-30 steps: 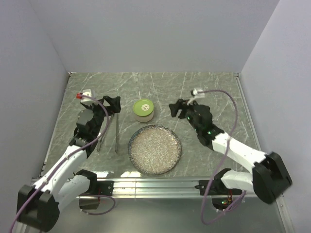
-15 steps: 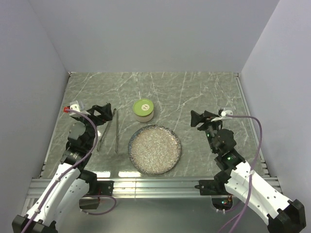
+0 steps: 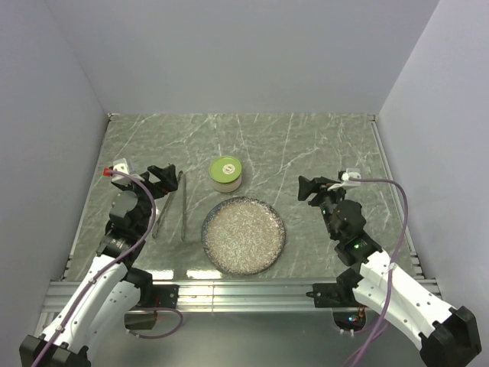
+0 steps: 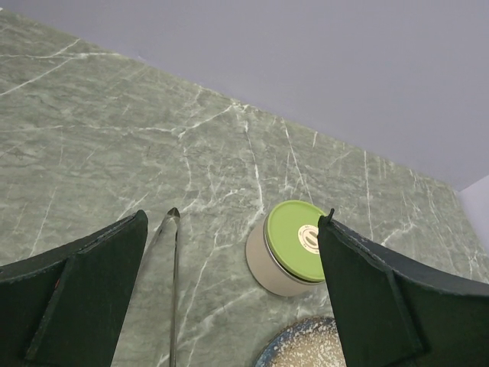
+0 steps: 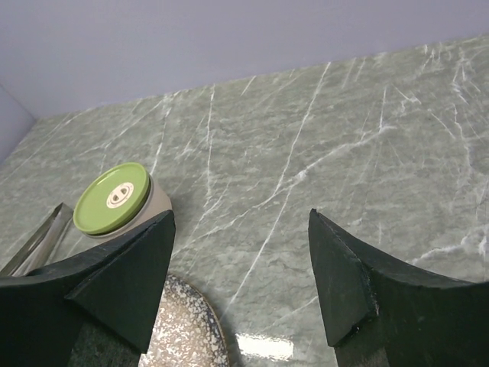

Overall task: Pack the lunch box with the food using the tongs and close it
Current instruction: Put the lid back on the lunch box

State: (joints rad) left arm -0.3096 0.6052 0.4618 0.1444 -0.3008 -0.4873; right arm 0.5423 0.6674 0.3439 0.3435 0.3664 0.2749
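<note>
The lunch box [image 3: 226,174] stands at the table's middle back with its lime-green lid [image 4: 300,238] on it; its lid [image 5: 113,197] also shows in the right wrist view. The tongs [image 3: 181,208] lie flat on the table left of the plate, their joined end [image 4: 173,215] pointing away. The food is out of view. My left gripper [image 3: 163,174] hovers open over the tongs' far end, nothing between its fingers [image 4: 92,267]. My right gripper [image 3: 310,189] hangs open and empty right of the plate, well apart from the lunch box.
A speckled grey plate [image 3: 243,235] with nothing on it sits in front of the lunch box. Pale walls close in the marble table on three sides. A metal rail [image 3: 244,290] runs along the near edge, and purple cables loop off both arms.
The right arm has swung back from beside the lunch box to the right and nearer side. The left arm has drawn back slightly. In the last half second almost nothing moved.
</note>
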